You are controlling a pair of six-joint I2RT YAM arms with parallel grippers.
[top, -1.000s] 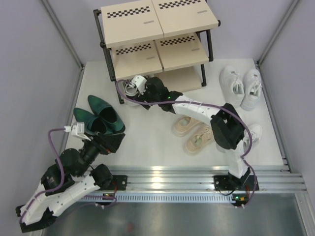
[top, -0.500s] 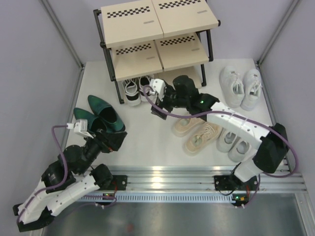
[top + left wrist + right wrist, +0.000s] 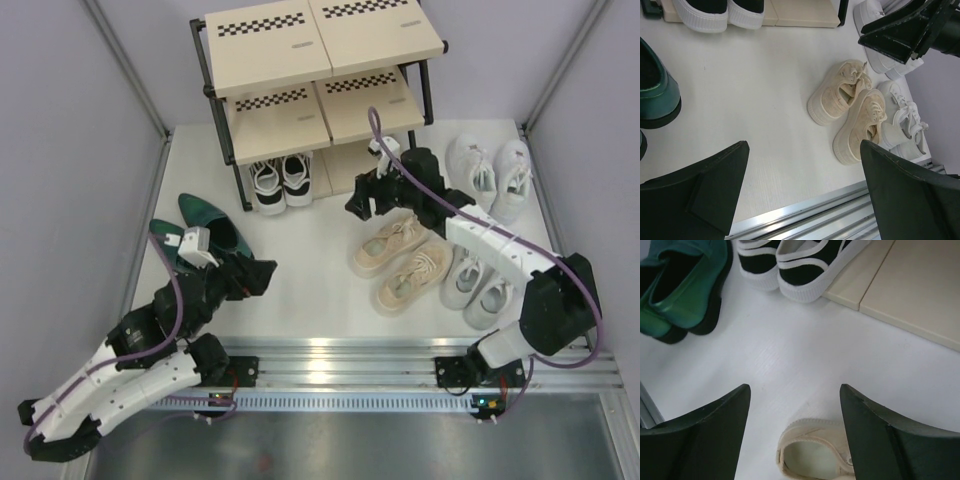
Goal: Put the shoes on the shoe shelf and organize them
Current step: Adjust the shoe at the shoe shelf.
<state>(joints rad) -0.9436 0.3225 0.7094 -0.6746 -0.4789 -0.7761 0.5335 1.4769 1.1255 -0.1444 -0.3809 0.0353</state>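
White matte tabletop, enclosed by lilac panels, carries the shoe shelf at its far edge: black tube frame, beige boards, checkered strips. The board labels are too small to read. Black-and-white sneakers occupy the bottom tier's left half. Glossy green heeled shoes stand left, beige lace sneakers centre. The far white sneakers and near white sneakers stand right. Left gripper: jaws wide, empty, beside the green pair. Right gripper: jaws apart, empty, above the beige pair. Open surface separates the green and beige pairs.

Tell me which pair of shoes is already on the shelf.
The black-and-white sneakers, on the bottom tier of the shoe shelf, left side. The beige sneakers, green heeled shoes, far white pair and near white pair stand on the floor.
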